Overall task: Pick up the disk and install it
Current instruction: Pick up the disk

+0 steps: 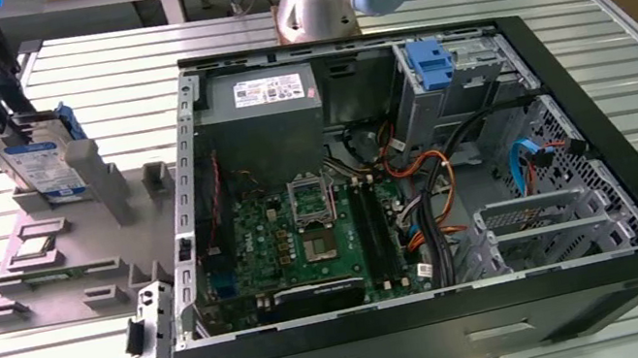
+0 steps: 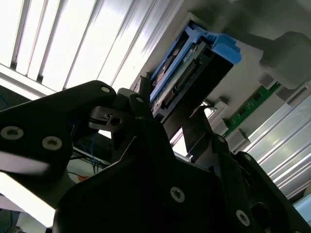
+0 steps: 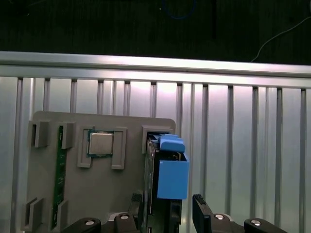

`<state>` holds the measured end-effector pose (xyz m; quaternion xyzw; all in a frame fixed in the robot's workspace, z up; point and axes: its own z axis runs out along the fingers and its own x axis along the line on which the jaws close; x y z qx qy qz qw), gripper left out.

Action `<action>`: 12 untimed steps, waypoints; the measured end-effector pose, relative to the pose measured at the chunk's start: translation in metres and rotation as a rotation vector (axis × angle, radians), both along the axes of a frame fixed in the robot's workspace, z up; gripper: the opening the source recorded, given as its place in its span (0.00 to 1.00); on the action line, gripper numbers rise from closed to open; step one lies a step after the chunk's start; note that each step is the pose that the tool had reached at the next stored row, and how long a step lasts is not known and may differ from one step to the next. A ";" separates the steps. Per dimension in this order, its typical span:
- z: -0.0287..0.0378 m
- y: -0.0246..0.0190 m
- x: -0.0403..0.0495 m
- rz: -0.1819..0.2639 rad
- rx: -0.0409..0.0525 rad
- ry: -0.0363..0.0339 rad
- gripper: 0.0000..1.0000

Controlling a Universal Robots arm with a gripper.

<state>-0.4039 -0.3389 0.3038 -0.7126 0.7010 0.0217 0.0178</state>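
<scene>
The disk (image 1: 38,167) stands on edge in a slot of the grey fixture plate (image 1: 69,253), at the exterior view's left beside the open computer case (image 1: 448,314). Its silver body with white-and-blue label sits in a blue carrier (image 3: 171,177). My gripper (image 1: 2,127) hangs just above it. In both wrist views the two black fingers (image 3: 199,206) straddle the disk's (image 2: 189,73) upper end, one on each flat side, with small gaps showing. The gripper (image 3: 167,206) looks open around it.
The fixture plate (image 3: 102,194) also carries a processor chip (image 3: 100,143) and a green memory stick (image 3: 60,174). Inside the case are a grey power supply (image 1: 273,90), the motherboard (image 1: 303,241), loose cables (image 1: 433,188) and a drive bay with a blue caddy (image 1: 433,65). All rest on a slatted metal table (image 1: 609,39).
</scene>
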 end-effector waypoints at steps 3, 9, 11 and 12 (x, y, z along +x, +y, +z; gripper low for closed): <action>-0.0002 0.0000 0.0001 -0.002 -0.0011 0.0000 0.53; -0.0004 0.0000 0.0000 -0.002 -0.0102 -0.0002 0.53; -0.0003 0.0000 0.0001 -0.002 -0.0122 0.0000 0.53; -0.0004 0.0000 0.0001 -0.002 -0.0122 -0.0001 0.53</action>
